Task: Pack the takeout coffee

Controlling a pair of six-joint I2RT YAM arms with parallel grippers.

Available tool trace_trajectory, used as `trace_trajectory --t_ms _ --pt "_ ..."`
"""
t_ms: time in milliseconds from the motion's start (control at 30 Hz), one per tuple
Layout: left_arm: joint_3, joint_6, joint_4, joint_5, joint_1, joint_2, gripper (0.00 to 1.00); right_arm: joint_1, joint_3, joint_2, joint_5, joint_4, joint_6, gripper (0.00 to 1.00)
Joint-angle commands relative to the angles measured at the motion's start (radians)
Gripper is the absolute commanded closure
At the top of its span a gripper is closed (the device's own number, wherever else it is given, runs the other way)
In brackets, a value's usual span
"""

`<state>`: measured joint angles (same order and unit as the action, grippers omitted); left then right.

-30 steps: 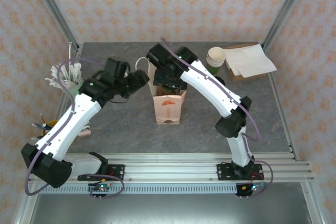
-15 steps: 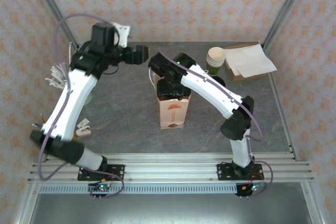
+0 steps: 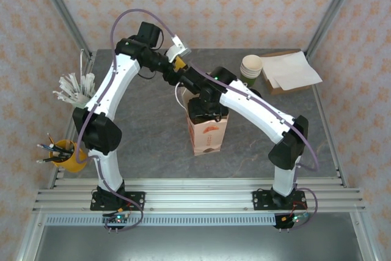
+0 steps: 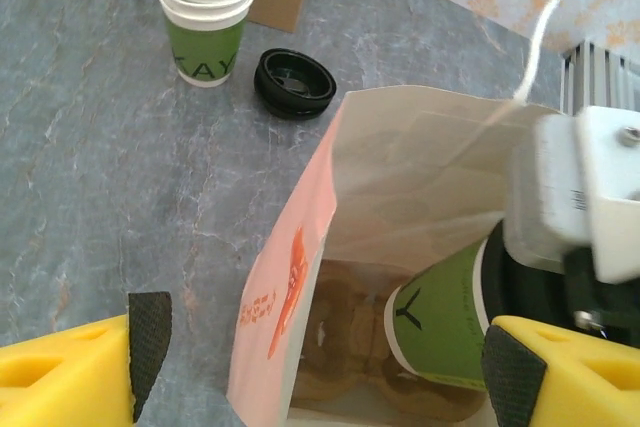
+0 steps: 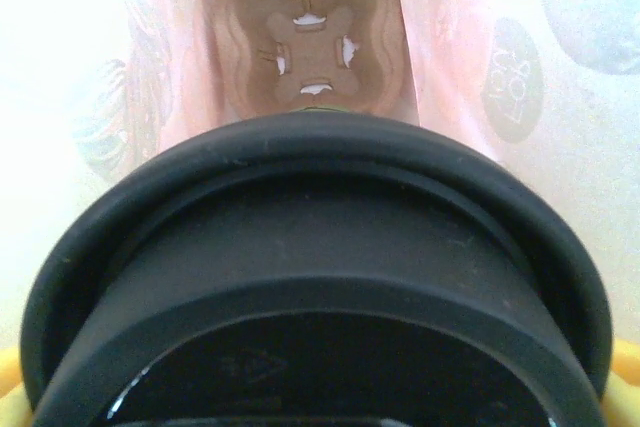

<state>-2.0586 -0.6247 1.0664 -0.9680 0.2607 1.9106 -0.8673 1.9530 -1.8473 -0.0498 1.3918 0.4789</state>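
Cup point(image 4: 440, 322), capped with its black lid point(image 5: 320, 277), hung tilted inside the mouth of the paper bag point(image 4: 400, 157), its long axis aimed down at the moulded cup carrier on the bag's floor. The right fingers point(image 5: 628, 377) were clamped on it, that arm arched over the bag, wrist pointing down. The left fingers point(image 4: 150, 332) gaped wide and empty above the bag.

lab test cell: alu frame point(image 3: 59, 5), wallpaper panels point(image 3: 201, 4), table point(image 3: 146, 145).
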Motion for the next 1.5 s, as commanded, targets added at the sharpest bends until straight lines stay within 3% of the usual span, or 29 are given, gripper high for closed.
trace_trajectory --t_ms 0,133,267,533,733,1000,1167,1467 --pt "0.029 -0.112 0.016 0.037 0.028 -0.037 0.15 0.005 -0.018 0.04 0.004 -0.02 -0.018 0.44" --pt "0.065 -0.103 -0.073 0.215 0.07 -0.033 0.19 0.005 -0.014 0.03 -0.014 -0.024 -0.018 0.45" --pt "0.049 -0.059 -0.123 0.192 0.074 -0.009 0.31 0.006 -0.021 0.025 -0.023 0.0 -0.005 0.45" --pt "0.044 -0.038 -0.116 0.145 0.072 -0.007 0.82 0.018 -0.002 0.0 -0.052 0.113 0.038 0.45" --pt "0.079 0.032 -0.162 0.162 0.074 -0.033 1.0 0.019 0.083 -0.068 -0.053 0.194 0.048 0.45" --pt "0.154 0.168 -0.282 0.256 0.081 -0.067 1.0 0.019 0.035 -0.096 -0.108 0.196 0.064 0.46" --pt "0.197 0.177 -0.332 0.244 0.082 -0.096 1.0 0.021 0.045 -0.131 -0.13 0.22 0.074 0.46" --pt "0.208 0.215 -0.363 0.242 0.08 -0.107 1.0 0.023 -0.1 -0.122 -0.125 0.071 0.088 0.47"
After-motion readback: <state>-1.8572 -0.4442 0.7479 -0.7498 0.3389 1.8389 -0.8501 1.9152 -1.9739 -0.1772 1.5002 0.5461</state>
